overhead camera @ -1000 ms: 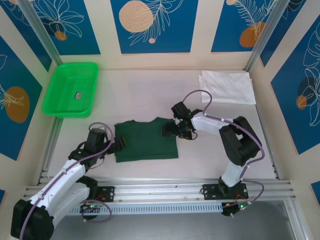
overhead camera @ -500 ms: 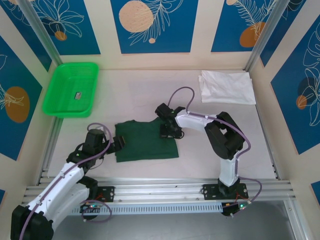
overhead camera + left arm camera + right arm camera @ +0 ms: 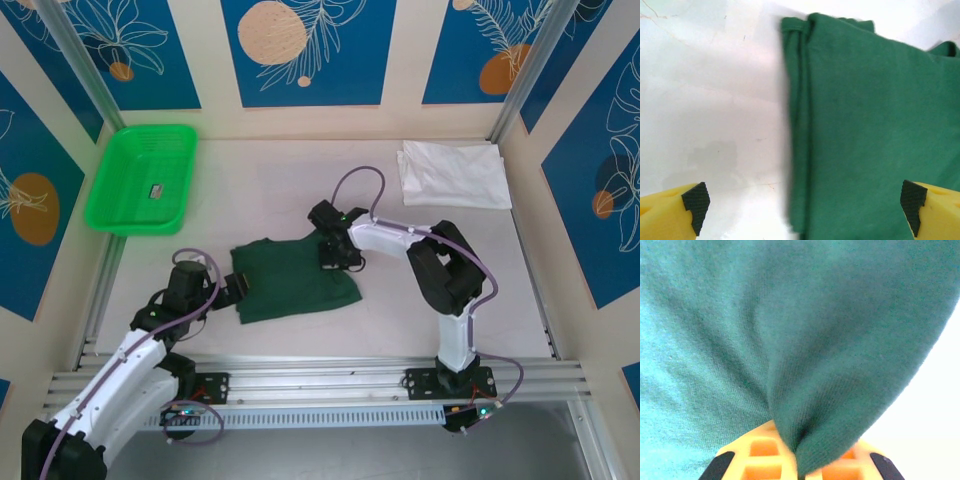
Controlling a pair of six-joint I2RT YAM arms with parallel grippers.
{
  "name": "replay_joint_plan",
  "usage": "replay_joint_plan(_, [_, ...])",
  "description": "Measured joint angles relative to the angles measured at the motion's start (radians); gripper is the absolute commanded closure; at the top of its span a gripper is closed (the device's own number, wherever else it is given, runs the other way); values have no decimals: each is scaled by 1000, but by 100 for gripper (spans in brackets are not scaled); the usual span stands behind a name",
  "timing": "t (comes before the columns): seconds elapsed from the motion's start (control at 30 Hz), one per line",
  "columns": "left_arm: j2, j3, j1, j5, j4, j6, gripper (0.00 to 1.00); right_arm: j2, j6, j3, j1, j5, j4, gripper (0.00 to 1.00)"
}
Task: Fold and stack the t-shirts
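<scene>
The dark green t-shirt (image 3: 295, 279) lies folded on the table's middle, and its left edge (image 3: 800, 135) runs up the left wrist view. My left gripper (image 3: 238, 288) stands open right at that left edge, one fingertip (image 3: 694, 201) over bare table and the other over cloth. My right gripper (image 3: 335, 255) is shut on the green shirt's upper right corner, and the pinched cloth (image 3: 805, 440) bunches between its fingers. The white t-shirt (image 3: 453, 173) lies folded at the back right.
A bright green mesh basket (image 3: 118, 205) sits at the back left with a small dark item inside. Metal frame posts and patterned walls enclose the table. Bare table lies between the two shirts.
My right gripper has dragged the green shirt's upper right corner leftward and slightly back, skewing the cloth. My left gripper has stayed at the shirt's left edge.
</scene>
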Motion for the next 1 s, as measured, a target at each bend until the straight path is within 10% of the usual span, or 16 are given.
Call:
replay_joint_plan(0.4, [-10, -5, 0, 1, -4, -6, 0, 0, -235, 163, -278, 178, -42, 100])
replay_joint_plan(1.0, [-19, -23, 0, 20, 3, -40, 0, 50, -468, 548, -435, 338, -76, 100])
